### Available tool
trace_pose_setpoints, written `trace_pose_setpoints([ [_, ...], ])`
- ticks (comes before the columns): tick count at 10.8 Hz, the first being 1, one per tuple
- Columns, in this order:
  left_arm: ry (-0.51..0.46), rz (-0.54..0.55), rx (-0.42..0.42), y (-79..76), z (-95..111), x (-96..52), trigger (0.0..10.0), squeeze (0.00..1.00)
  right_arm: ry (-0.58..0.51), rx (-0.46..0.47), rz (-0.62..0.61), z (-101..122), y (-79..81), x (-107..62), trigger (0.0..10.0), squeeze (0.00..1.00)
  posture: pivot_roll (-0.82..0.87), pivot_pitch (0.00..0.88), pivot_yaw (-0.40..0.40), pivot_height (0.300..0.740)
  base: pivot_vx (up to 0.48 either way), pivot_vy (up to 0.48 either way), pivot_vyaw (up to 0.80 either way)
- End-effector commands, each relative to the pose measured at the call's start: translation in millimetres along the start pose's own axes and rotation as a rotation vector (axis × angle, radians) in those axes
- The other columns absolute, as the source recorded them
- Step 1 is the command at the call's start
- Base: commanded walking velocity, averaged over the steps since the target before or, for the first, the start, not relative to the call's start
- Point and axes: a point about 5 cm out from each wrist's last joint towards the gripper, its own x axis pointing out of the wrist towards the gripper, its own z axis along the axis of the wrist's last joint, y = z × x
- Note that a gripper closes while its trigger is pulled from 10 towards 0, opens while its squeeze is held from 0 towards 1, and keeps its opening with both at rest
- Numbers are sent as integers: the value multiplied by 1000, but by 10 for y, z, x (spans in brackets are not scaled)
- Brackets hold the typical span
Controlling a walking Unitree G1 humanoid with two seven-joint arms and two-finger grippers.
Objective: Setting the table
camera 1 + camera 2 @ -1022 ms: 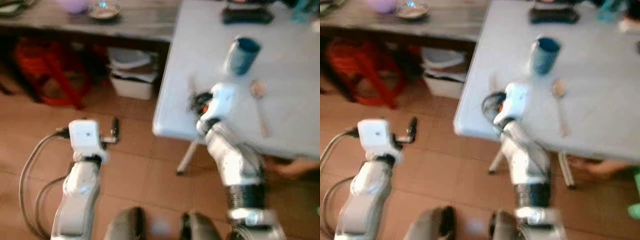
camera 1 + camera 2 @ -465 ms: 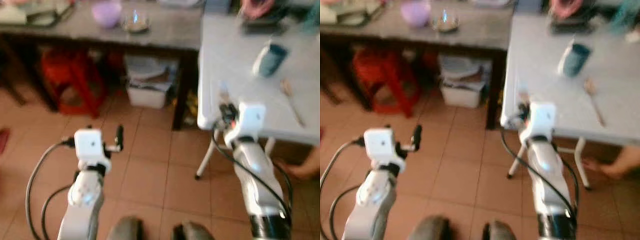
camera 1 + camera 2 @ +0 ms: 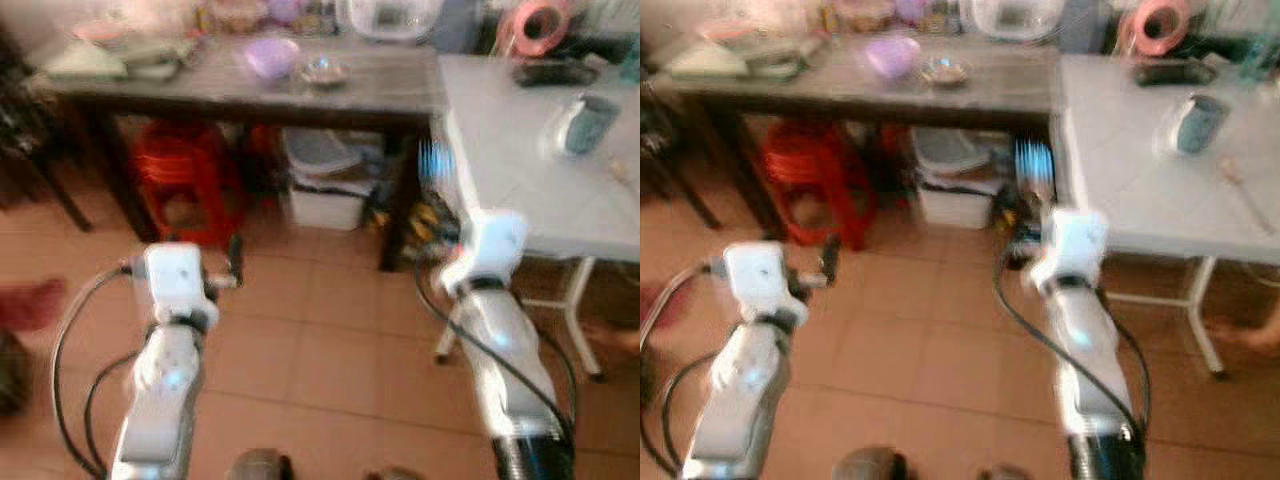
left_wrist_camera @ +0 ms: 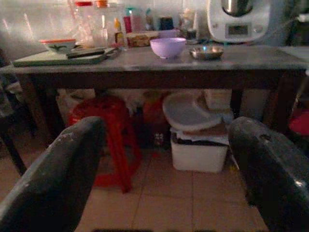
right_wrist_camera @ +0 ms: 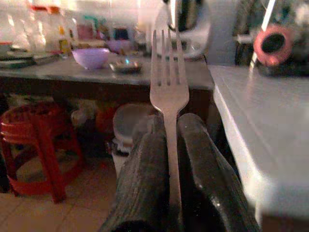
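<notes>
The right gripper [image 5: 169, 145] has its fingers [image 5: 145, 179] clamped on the handle of a metal fork [image 5: 168, 92], tines pointing up and forward. In the head views this gripper is held over the tiled floor [image 3: 330, 350], just beside the near left corner of the white desk [image 3: 510, 160], not over its top. On that white desk a blue cup [image 3: 588, 108] stands toward the far right, with a spoon [image 3: 1243, 190] lying nearer the right edge, and a pink roll of tape [image 3: 1155, 25] sits at the far edge.

The left gripper [image 4: 169, 169] hangs over the floor with its fingers [image 4: 53, 179] wide apart and nothing between them.

Ahead, a long dark desk [image 4: 193, 60] butts against the white one's left edge. It carries a purple bowl [image 4: 167, 47], a small metal dish [image 4: 206, 51], a green board [image 4: 53, 57] with a bowl [image 4: 57, 44] at its left end, bottles [image 4: 120, 24] and a white appliance [image 4: 239, 19] along the back. Under it stand a red stool [image 4: 113, 125] and a white bin [image 4: 198, 145] with a loose lid on top.
</notes>
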Motion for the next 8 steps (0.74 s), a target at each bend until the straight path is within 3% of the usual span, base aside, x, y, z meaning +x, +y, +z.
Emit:
trace_pose_setpoints([
  [1, -17, -7, 21, 24, 23, 7, 10000, 0, -10, -1, 9, 21, 29, -12, 10000, 0, 57, 0, 15, 740, 431, 0, 0],
  [4, -12, -105, -1, -186, -14, -40, 10000, 0, 3, -1, 15, -4, 29, -2, 10000, 0, 55, 0, 8, 740, 480, 0, -133],
  [6, -11, -119, -5, -203, -23, -47, 10000, 0, 2, -3, 21, 5, 25, 23, 10000, 0, 57, 0, 5, 740, 480, 0, -531],
  [8, -9, -131, -9, -215, -27, -49, 10000, 0, -7, -7, 31, 27, 42, 48, 10000, 0, 56, 0, 6, 740, 480, 0, 0],
])
